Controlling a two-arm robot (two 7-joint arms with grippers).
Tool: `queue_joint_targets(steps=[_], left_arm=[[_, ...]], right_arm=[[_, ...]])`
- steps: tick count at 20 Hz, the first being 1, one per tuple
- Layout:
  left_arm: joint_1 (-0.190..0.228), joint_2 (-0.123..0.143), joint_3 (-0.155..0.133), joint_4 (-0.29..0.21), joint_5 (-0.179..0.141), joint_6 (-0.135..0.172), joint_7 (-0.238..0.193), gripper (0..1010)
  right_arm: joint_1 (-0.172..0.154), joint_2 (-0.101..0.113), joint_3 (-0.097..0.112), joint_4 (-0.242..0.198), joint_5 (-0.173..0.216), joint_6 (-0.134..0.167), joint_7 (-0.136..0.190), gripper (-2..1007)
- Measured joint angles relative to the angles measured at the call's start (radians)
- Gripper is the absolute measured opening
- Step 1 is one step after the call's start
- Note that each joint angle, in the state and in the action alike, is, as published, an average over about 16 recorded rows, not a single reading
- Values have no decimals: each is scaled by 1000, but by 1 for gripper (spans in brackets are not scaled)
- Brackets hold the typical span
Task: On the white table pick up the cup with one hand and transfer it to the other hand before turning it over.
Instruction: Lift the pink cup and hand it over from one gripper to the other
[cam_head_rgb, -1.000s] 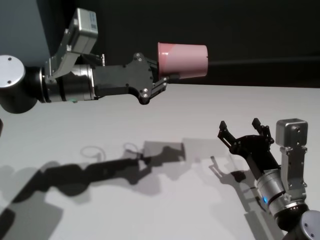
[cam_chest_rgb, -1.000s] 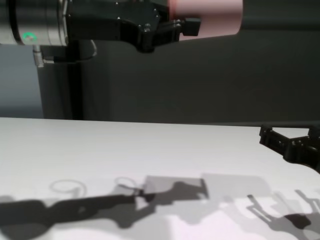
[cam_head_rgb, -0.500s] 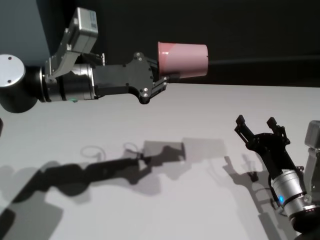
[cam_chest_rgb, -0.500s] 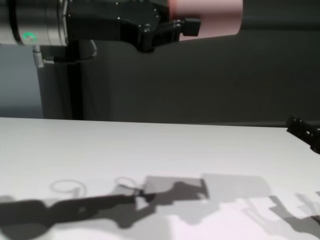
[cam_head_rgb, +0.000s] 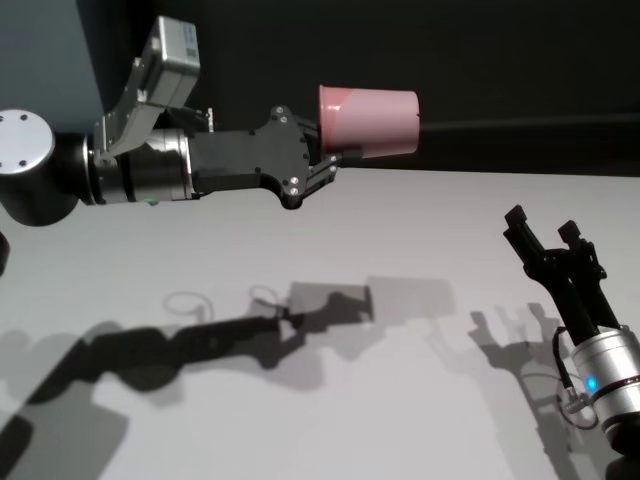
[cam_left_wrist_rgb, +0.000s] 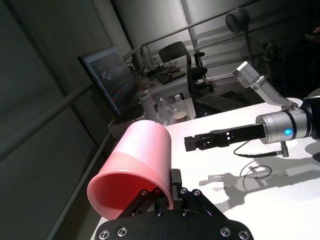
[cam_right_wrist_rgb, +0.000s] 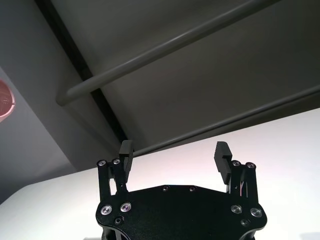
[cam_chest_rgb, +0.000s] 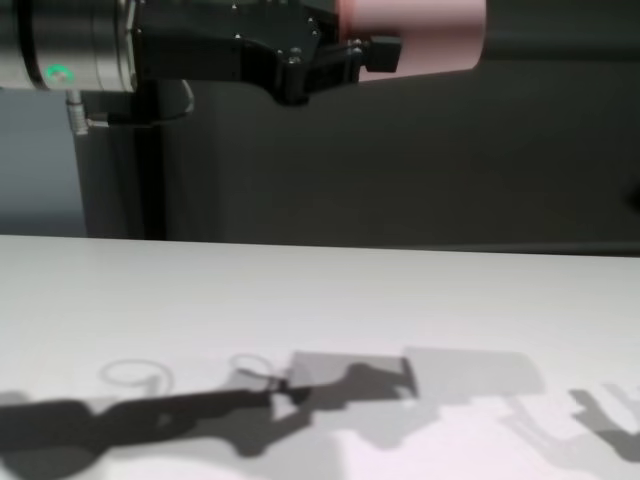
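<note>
You are looking at a plain white table (cam_head_rgb: 300, 420), matte and flat. Only shadows fall across its surface. Its far edge meets a dark wall (cam_head_rgb: 500, 60).

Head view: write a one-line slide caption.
Left gripper holds the pink cup sideways above the white table; right gripper open nearby.

Bright light from above hits the white table (cam_head_rgb: 300, 420), and the arms drop dark, sharp shadows (cam_head_rgb: 220, 345) on it. The back wall (cam_head_rgb: 500, 60) is very dark. Everything looks clear, not blurry
</note>
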Motion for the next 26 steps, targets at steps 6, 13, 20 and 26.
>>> queue_joint_targets(steps=[6, 13, 20, 26], left_arm=[[0, 0, 0, 0, 0, 0, 0, 51], [0, 0, 0, 0, 0, 0, 0, 50], [0, 0, 0, 0, 0, 0, 0, 50], [0, 0, 0, 0, 0, 0, 0, 50]], right_arm=[[9, -6, 23, 1, 120, 19, 55, 1002], [26, -10, 46, 10, 279, 62, 129, 1002], [47, -16, 69, 26, 443, 117, 199, 1002], [69, -24, 78, 44, 569, 170, 247, 1002]])
